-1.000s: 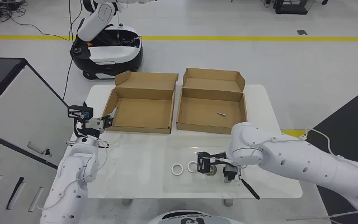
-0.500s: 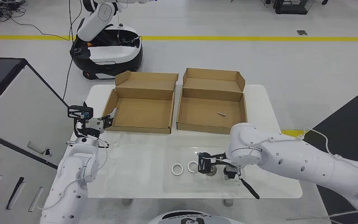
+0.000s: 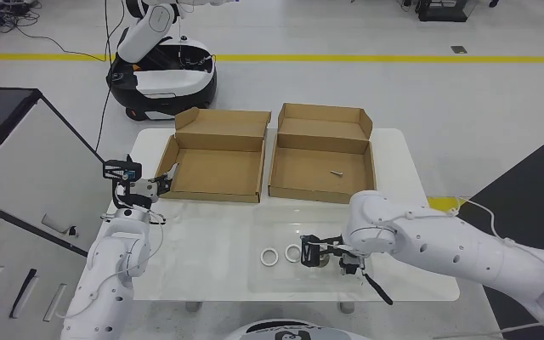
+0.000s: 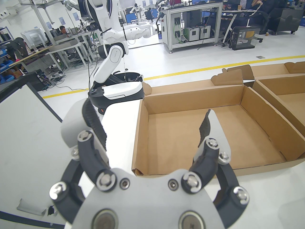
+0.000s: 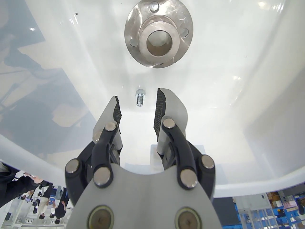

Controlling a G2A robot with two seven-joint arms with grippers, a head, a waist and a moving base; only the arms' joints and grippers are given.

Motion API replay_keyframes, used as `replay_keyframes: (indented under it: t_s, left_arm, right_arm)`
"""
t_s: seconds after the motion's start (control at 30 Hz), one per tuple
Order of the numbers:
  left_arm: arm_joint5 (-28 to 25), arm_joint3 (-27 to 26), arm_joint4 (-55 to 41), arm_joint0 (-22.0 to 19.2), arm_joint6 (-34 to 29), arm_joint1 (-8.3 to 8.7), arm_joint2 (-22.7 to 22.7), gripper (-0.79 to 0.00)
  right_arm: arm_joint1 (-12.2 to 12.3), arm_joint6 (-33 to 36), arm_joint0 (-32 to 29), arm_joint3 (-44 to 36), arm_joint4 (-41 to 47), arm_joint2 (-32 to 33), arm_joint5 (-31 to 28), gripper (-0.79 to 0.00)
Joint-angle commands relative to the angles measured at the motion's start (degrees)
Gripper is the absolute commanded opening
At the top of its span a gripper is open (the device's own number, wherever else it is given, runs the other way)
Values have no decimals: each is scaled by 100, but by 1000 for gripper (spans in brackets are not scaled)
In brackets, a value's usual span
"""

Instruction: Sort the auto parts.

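A small silver bolt (image 5: 139,98) lies in a pale tray on the white table between the open fingers of my right gripper (image 5: 138,98), untouched. Just beyond it sits a round metal flange (image 5: 158,38) with a central bore. In the top view the right gripper (image 3: 344,260) hangs low over the table's front, beside the flange (image 3: 320,257) and two white rings (image 3: 270,256) (image 3: 293,252). Another bolt (image 3: 337,172) lies in the right cardboard box (image 3: 364,174). My left gripper (image 4: 152,122) stands open and empty by the near corner of the left cardboard box (image 4: 140,129), also seen from above (image 3: 163,184).
The two open boxes, the left box (image 3: 255,177) among them, stand side by side at the back of the white table (image 3: 212,242). Another robot (image 3: 166,59) stands on the floor behind the table. A light grey panel with a dark frame (image 3: 25,161) is off the left edge.
The right gripper has shifted slightly toward the front of the table and lowered around the bolt. The left arm has kept still.
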Motion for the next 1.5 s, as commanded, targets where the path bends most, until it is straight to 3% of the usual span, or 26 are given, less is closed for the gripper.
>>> replay_keyframes:
  t_s: [0.0,0.63,0.77,0.8,0.83,1.17,1.47]
  left_arm:
    - [0,0,0,0,0,0,0,0]
    - [0,0,0,0,0,0,0,0]
    - [0,0,0,0,0,0,0,0]
    - [0,0,0,0,0,0,0,0]
    - [0,0,0,0,0,0,0,0]
    - [0,0,0,0,0,0,0,0]
    - [0,0,0,0,0,0,0,0]
  right_arm:
    - [-1,19,-7,-16,-26,-5,20,-443]
    - [-36,42,-3,45,-133,-72,42,-520]
    - [-69,50,-8,68,-156,-89,51,-610]
    - [-77,52,-6,73,-155,-90,53,-733]
    - [-85,55,-4,77,-154,-91,56,-785]
    - [-89,140,120,4,13,-20,141,-785]
    - [99,140,523,-519,471,394,627,-785]
